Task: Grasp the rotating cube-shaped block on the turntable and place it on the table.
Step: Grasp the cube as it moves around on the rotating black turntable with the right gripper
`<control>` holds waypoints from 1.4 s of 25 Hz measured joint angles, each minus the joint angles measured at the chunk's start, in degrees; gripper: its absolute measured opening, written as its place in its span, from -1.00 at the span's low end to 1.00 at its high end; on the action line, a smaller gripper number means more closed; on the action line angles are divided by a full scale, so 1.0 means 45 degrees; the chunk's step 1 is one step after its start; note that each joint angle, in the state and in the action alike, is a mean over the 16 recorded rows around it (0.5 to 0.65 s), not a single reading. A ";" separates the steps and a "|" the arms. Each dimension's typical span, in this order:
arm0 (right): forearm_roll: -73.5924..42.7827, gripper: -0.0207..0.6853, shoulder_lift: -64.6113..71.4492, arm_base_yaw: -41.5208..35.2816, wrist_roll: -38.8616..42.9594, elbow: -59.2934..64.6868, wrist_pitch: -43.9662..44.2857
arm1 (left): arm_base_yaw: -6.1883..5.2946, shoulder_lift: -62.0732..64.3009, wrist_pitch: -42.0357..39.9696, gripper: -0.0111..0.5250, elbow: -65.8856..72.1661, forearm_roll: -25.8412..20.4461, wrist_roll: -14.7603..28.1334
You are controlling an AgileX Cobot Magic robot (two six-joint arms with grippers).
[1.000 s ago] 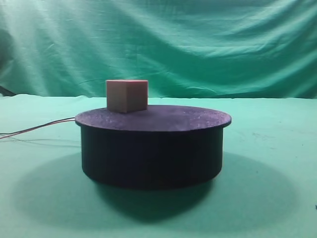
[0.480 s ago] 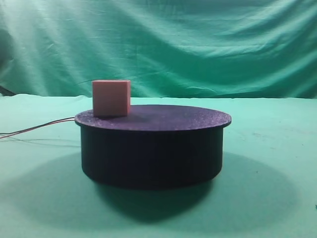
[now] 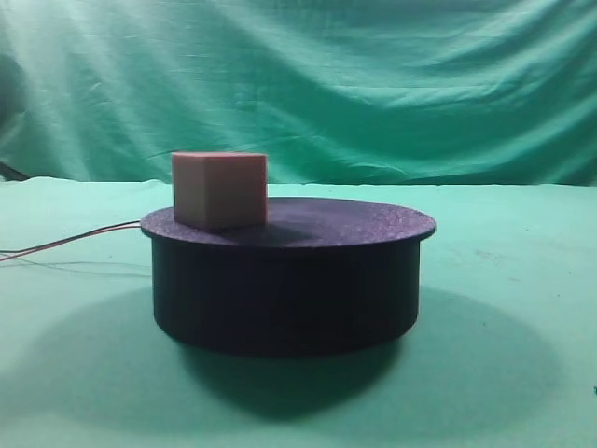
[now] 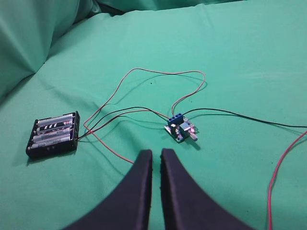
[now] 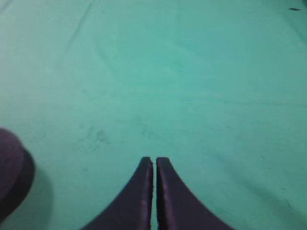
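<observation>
Exterior high view: you have the small pinkish-salmon matte cube-shaped block [image 3: 220, 190] sitting on the left part of the rough flat top of the wide black cylindrical turntable [image 3: 285, 280], centre frame, one vertical edge turned toward the camera. The wrinkled green cloth table [image 3: 504, 271] lies all round; thin red and black wires [image 3: 65, 245] trail off left. No arm shows here, so you cannot tell from this view which arm is nearer.

Left wrist view: the left gripper [image 4: 156, 155], bottom centre, has its black jaws clenched together on nothing. It looks at a black three-cell battery holder [image 4: 53, 134] at left and a small blue-terminal circuit board [image 4: 181, 129] at centre, wired together. Neither block nor turntable is in frame.

Right wrist view: the right gripper [image 5: 154, 163], bottom centre, is pressed closed and empty over bare cloth. A dark rounded edge at lower left is probably the turntable, so the block likely lies left of those jaws. The cube has no long axis.
</observation>
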 joint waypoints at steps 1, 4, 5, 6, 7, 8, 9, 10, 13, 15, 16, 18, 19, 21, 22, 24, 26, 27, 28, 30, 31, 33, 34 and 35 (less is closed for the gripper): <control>0.0230 -0.94 0.0424 0.0271 -0.0308 -0.0111 0.0126 | 0.0000 0.0000 0.0000 -0.96 0.0000 0.0000 0.0000; 0.0877 -0.94 0.1812 0.1312 -0.1223 -0.0480 0.0385 | 0.0000 0.0000 0.0000 -0.96 0.0000 0.0000 0.0000; 0.1072 -0.94 0.2317 0.1721 -0.1502 -0.0627 0.0437 | 0.0000 0.0000 0.0000 -0.96 0.0000 0.0000 0.0000; 0.1248 -0.94 0.2842 0.2152 -0.1746 -0.0788 0.0473 | 0.0000 0.0000 0.0000 -0.96 0.0000 0.0000 0.0000; 0.1399 -0.94 0.3386 0.2602 -0.1942 -0.0960 0.0492 | 0.0000 0.0000 0.0000 -0.96 0.0000 0.0000 0.0000; 0.1510 -0.94 0.3942 0.3058 -0.2092 -0.1137 0.0490 | 0.0000 0.0000 0.0000 -0.96 0.0000 0.0000 0.0000; 0.1577 -0.94 0.4500 0.3512 -0.2191 -0.1321 0.0470 | 0.0000 0.0000 0.0000 -0.96 0.0000 0.0000 0.0000; 0.1603 -0.93 0.5060 0.3956 -0.2248 -0.1513 0.0438 | 0.0000 0.0000 0.0000 -0.96 0.0000 0.0000 0.0000; 0.1545 -0.85 0.6695 0.5156 -0.2284 -0.2138 0.0280 | 0.0000 0.0000 0.0000 -0.96 0.0000 0.0000 0.0000; 0.1474 -0.73 0.7698 0.5797 -0.2261 -0.2616 0.0177 | 0.0000 0.0000 0.0000 -0.96 0.0000 0.0000 0.0000; 0.1445 -0.65 0.8157 0.6056 -0.2244 -0.2872 0.0135 | 0.0000 0.0000 0.0000 -0.96 0.0000 0.0000 0.0000; 0.1404 -0.46 0.9001 0.6462 -0.2207 -0.3407 0.0090 | 0.0000 0.0000 0.0000 -0.96 0.0000 0.0000 0.0000; 0.1396 -0.35 0.9385 0.6606 -0.2189 -0.3675 0.0089 | 0.0000 0.0000 0.0000 -0.96 0.0000 0.0000 0.0000; 0.1407 -0.13 1.0084 0.6809 -0.2169 -0.4200 0.0124 | 0.0000 0.0000 0.0000 -0.96 0.0000 0.0000 0.0000; 0.1417 -0.02 1.0406 0.6874 -0.2164 -0.4449 0.0159 | 0.0000 0.0000 0.0000 -0.96 0.0000 0.0000 0.0000; 0.1443 0.20 1.0990 0.6955 -0.2159 -0.4907 0.0243 | 0.0000 0.0000 0.0000 -0.96 0.0000 0.0000 0.0000; 0.1474 0.41 1.1520 0.7004 -0.2156 -0.5302 0.0335 | 0.0000 0.0000 0.0000 -0.96 0.0000 0.0000 0.0000; 0.1490 0.50 1.1762 0.7018 -0.2153 -0.5470 0.0381 | 0.0000 0.0000 0.0000 -0.96 0.0000 0.0000 0.0000; 0.1506 0.58 1.1993 0.7028 -0.2150 -0.5622 0.0421 | 0.0000 0.0000 0.0000 -0.96 0.0000 0.0000 0.0000; 0.1537 0.69 1.2434 0.7037 -0.2142 -0.5863 0.0469 | 0.0000 0.0000 0.0000 -0.96 0.0000 0.0000 0.0000; 0.1552 0.72 1.2642 0.7041 -0.2136 -0.5957 0.0469 | 0.0000 0.0000 0.0000 -0.96 0.0000 0.0000 0.0000; 0.1572 0.71 1.3034 0.7049 -0.2125 -0.6094 0.0423 | 0.0000 0.0000 0.0000 -0.96 0.0000 0.0000 0.0000; 0.1580 0.67 1.3213 0.7052 -0.2119 -0.6140 0.0378 | 0.0000 0.0000 0.0000 -0.96 0.0000 0.0000 0.0000; 0.1586 0.62 1.3378 0.7056 -0.2111 -0.6177 0.0327 | 0.0000 0.0000 0.0000 -0.96 0.0000 0.0000 0.0000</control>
